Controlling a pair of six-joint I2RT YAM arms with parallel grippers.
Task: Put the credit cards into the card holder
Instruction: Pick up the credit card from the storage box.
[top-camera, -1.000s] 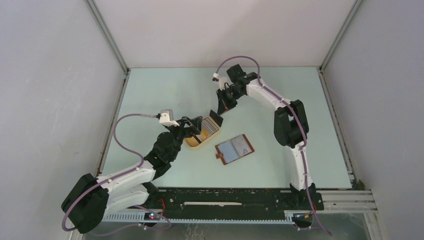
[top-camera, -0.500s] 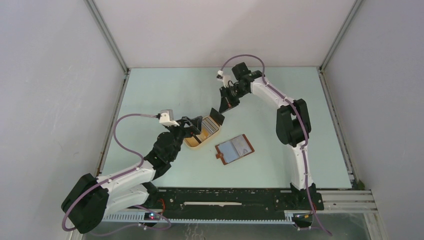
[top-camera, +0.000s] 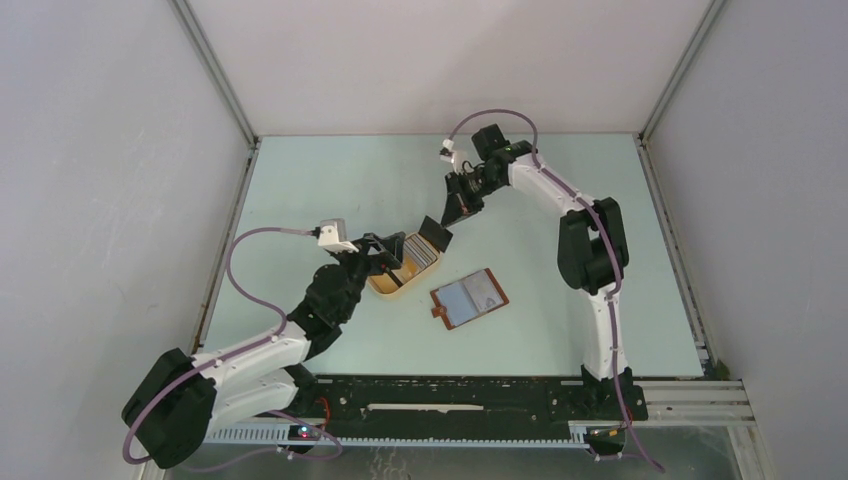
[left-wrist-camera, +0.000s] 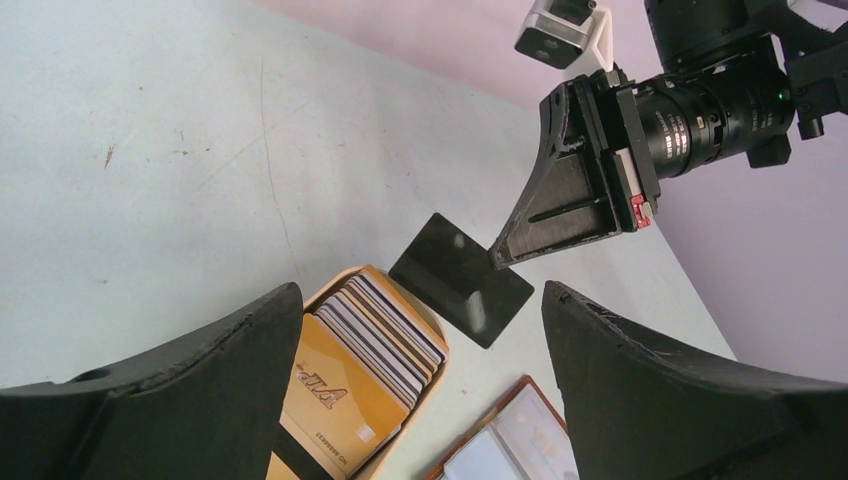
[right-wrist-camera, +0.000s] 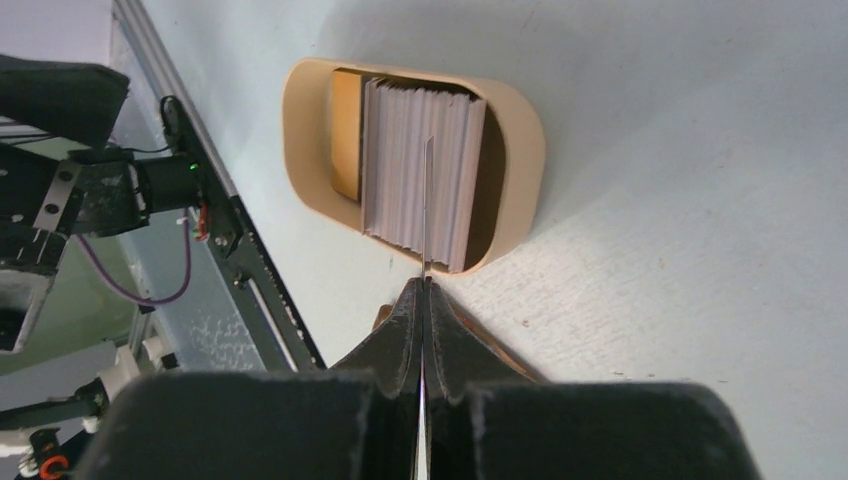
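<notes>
- The right arm's elbow (top-camera: 592, 245) sits further toward the robot's right than a second ago.
- The white camera (top-camera: 449, 152) on that wrist is now further right and slightly nearer the back wall.
- The purple cable (top-camera: 500, 113) looped above the wrist has moved right with it.
- The right gripper (top-camera: 444, 221) leans at a steeper slant. Its tip, pinching the dark card (top-camera: 431, 234), has shifted far less than the wrist.
</notes>
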